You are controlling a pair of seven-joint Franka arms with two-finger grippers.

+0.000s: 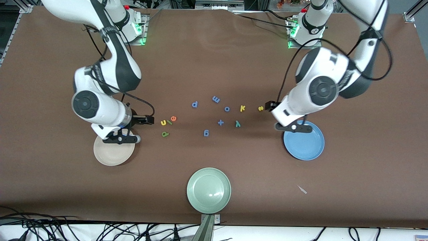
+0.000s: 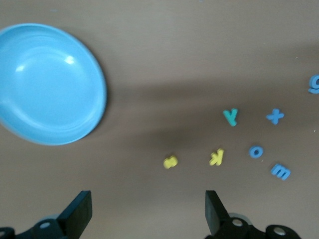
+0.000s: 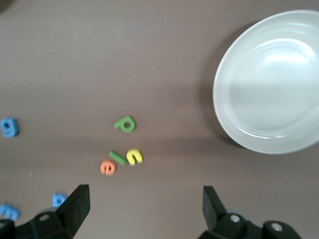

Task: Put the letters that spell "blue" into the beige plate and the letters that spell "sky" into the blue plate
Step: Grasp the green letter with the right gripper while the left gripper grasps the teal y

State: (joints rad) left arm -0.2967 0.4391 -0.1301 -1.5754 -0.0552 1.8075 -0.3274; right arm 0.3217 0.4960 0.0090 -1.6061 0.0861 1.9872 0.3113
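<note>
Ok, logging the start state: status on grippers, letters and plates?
Left gripper open over the table by the blue plate. Right gripper open by the beige plate. All letters on the table, all three plates without letters. Nothing blocking.

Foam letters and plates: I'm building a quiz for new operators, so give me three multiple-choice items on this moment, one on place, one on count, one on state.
1. Where does the yellow s lie?
A. in the blue plate
B. on the table beside the yellow k
C. in the pale green plate

2. How many plates are on the table?
A. two
B. three
C. four

3. How are the left gripper and right gripper?
A. both open
B. both shut
C. one holds a letter

Answers: 1 B, it sits on the brown cloth near the k. 2 B, beige plate, pale green, blue. 3 A, both wrist views show the fingers wide apart and empty.
</note>
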